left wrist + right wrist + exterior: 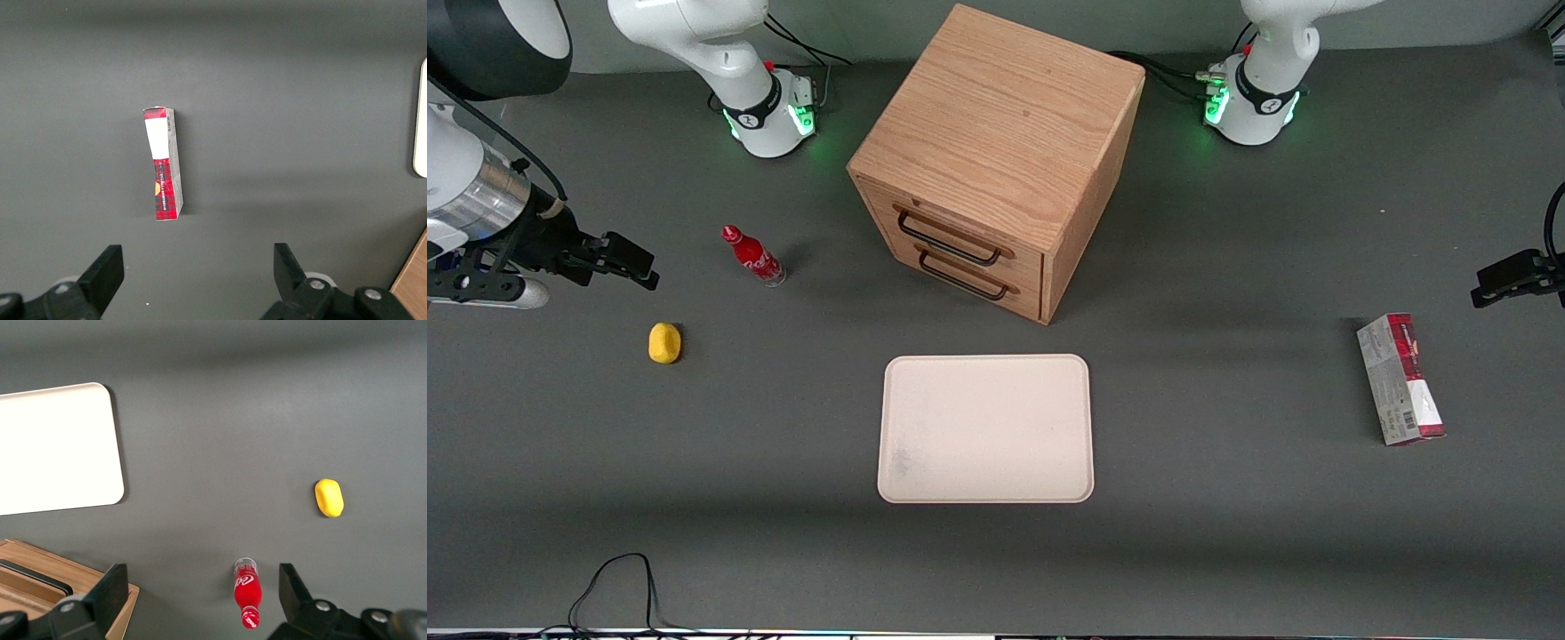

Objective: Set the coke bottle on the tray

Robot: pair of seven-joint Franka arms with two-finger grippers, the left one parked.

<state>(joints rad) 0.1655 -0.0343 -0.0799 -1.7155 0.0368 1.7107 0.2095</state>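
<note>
The coke bottle (753, 256) stands upright on the tabletop (1227, 551), bare surface all round it. The tray (985, 428) lies at its four o'clock, rims unobstructed. The gripper (633, 264) hovers at nine o'clock, spread wide, holding nothing.

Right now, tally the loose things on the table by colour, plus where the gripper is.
Red: 2, the coke bottle and the carton
Yellow: 1, the lump
Cream: 1, the tray
Wood: 1, the drawer cabinet
Total: 5
The gripper is open, hovering beside the bottle.
</note>
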